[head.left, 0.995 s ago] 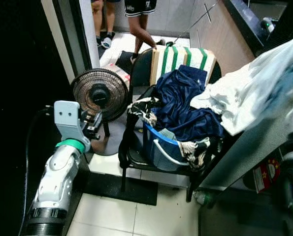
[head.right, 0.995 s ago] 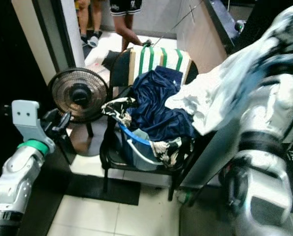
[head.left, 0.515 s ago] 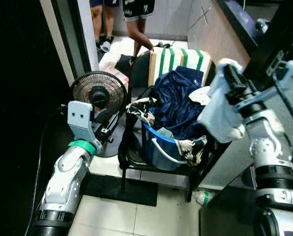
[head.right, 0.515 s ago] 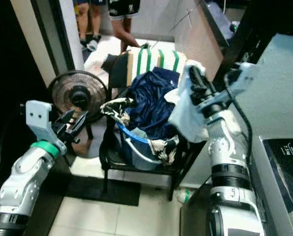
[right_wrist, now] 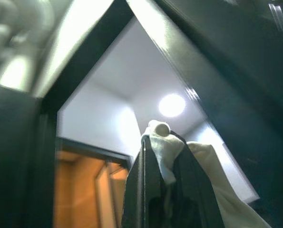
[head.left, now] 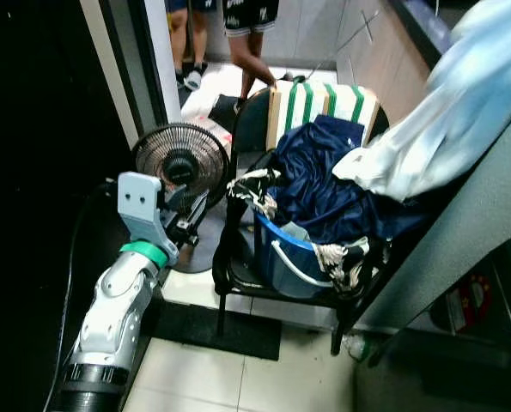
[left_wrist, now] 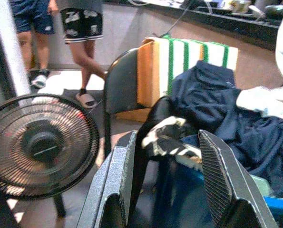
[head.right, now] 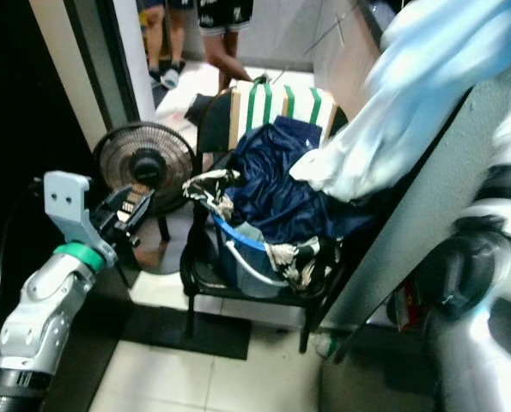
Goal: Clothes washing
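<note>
Right gripper point(right_wrist: 165, 190) clamped on pale cloth point(right_wrist: 205, 175); left gripper point(left_wrist: 167, 183) wide apart, empty, near the fan point(head.left: 180, 160).

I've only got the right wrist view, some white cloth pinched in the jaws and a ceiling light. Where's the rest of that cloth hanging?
Observer: The white cloth trails down from the raised right gripper onto the clothes pile on a chair.
Operator: What's in the pile?
Observer: A navy garment draped over a blue basket.
Operator: And the left gripper?
Observer: The left gripper is open, holding nothing, low beside a fan.
</note>
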Motion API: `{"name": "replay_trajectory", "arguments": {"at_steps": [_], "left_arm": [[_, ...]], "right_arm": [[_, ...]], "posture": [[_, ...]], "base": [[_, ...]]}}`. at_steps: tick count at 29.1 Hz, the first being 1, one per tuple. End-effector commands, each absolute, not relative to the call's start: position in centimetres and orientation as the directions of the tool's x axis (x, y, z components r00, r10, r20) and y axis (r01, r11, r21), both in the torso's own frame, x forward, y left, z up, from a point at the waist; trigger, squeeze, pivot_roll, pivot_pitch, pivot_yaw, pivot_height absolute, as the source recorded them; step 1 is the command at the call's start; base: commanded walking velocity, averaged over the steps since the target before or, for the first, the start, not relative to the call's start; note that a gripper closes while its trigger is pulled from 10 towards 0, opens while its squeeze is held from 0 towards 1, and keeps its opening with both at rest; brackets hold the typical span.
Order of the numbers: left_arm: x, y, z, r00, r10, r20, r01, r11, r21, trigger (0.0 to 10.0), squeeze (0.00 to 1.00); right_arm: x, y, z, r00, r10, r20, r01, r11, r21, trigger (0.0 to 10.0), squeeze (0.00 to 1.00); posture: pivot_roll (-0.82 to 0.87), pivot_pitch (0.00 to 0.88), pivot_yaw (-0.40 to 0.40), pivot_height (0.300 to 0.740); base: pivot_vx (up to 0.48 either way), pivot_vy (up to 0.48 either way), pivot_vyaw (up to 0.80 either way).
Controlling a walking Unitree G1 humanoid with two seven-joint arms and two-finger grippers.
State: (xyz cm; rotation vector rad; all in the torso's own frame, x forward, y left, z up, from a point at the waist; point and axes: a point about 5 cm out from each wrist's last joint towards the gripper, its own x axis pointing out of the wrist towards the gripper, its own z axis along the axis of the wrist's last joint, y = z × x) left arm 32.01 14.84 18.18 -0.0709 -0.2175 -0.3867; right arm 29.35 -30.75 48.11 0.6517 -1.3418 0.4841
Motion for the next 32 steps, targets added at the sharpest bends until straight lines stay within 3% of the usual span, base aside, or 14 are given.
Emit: {"name": "replay_trajectory", "arguments": {"at_steps": [1,6,8,11,12,13,15,18,20,26,32], "left_arm": [[31.8,14.9,17.8,0.904,-0.367,0.218,0.381,0.924,-0.026,10.0,0.00],[31.8,15.0,17.8,0.904,-0.369,0.215,0.383,0.923,-0.026,10.0,0.00],[31.8,15.1,17.8,0.904,-0.372,0.211,0.385,0.923,-0.022,10.0,0.00],[31.8,15.1,17.8,0.904,-0.373,0.207,0.385,0.923,-0.020,10.0,0.00],[31.8,15.1,17.8,0.907,-0.371,0.199,0.383,0.923,-0.023,10.0,0.00],[31.8,15.1,17.8,0.907,-0.371,0.199,0.383,0.923,-0.023,10.0,0.00],[31.8,15.3,17.7,0.914,-0.356,0.193,0.366,0.931,-0.015,10.0,0.00],[31.9,15.4,17.7,0.922,-0.341,0.182,0.347,0.938,0.002,10.0,0.00],[32.1,15.7,17.8,0.929,-0.321,0.185,0.320,0.947,0.036,10.0,0.00],[32.2,15.8,18.8,0.924,-0.316,0.218,0.319,0.947,0.019,10.0,0.00],[32.3,15.3,20.4,0.912,-0.305,0.275,0.312,0.950,0.020,10.0,0.00]], "right_arm": [[30.3,-30.1,47.2,0.211,-0.018,0.977,-0.686,0.710,0.161,0.0,0.00],[31.4,-28.7,45.3,0.268,0.011,0.963,-0.696,0.693,0.186,0.0,0.00],[32.7,-28.4,43.1,0.359,-0.013,0.933,-0.649,0.715,0.260,0.0,0.00],[33.3,-28.1,42.1,0.408,-0.007,0.913,-0.607,0.745,0.277,0.0,0.00],[34.0,-27.3,40.8,0.475,0.037,0.879,-0.543,0.798,0.260,0.0,0.00],[34.0,-27.3,40.8,0.475,0.037,0.879,-0.543,0.798,0.260,0.0,0.00],[36.0,-25.2,37.0,0.636,0.118,0.763,-0.418,0.883,0.212,0.0,0.00],[36.5,-24.2,34.8,0.692,0.129,0.710,-0.383,0.900,0.209,0.3,0.00],[36.6,-23.0,31.8,0.739,0.103,0.665,-0.371,0.887,0.275,10.0,0.00],[35.8,-21.8,31.3,0.742,0.034,0.670,-0.366,0.857,0.362,10.0,0.00],[35.9,-19.0,30.1,0.762,0.090,0.641,-0.348,0.892,0.289,10.0,0.00]], "posture": [[0.04,0.007,0.040,0.740],[0.05,0.011,0.041,0.740],[0.05,0.015,0.044,0.740],[0.05,0.016,0.045,0.740],[0.05,0.016,0.048,0.740],[0.05,0.016,0.048,0.740],[0.05,0.017,0.049,0.740],[0.05,0.017,0.049,0.740],[0.05,0.017,0.049,0.740],[0.05,0.009,0.042,0.740],[0.05,0.001,0.034,0.740]], "base": [[0.000,0.000,0.00],[0.000,0.000,0.00],[0.000,0.000,0.00],[0.000,0.000,0.00],[0.000,0.000,0.00],[0.000,0.000,0.00],[0.000,0.000,0.00],[0.000,0.000,0.00],[0.000,0.000,0.00],[0.000,0.000,0.00],[0.000,0.000,-0.69]]}}
